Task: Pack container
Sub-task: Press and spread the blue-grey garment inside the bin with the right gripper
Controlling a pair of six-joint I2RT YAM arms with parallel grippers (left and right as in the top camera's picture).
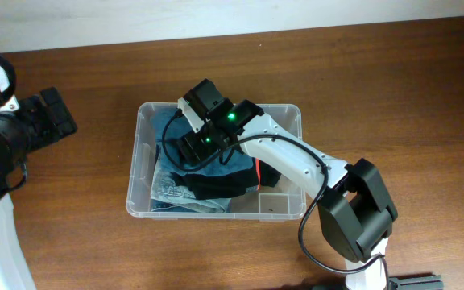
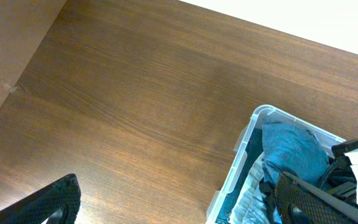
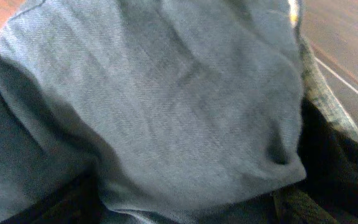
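Down inside the container [image 1: 134, 173], right gripper [image 1: 185, 143] is buried in blue cloth [image 3: 166, 93].
Can't tell its grip; left gripper [image 1: 61, 119] hangs spread open.

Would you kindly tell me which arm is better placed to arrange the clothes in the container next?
Probably the right: the right arm reaches into the container, its camera filled by blue cloth, while the left arm sits apart over the table.
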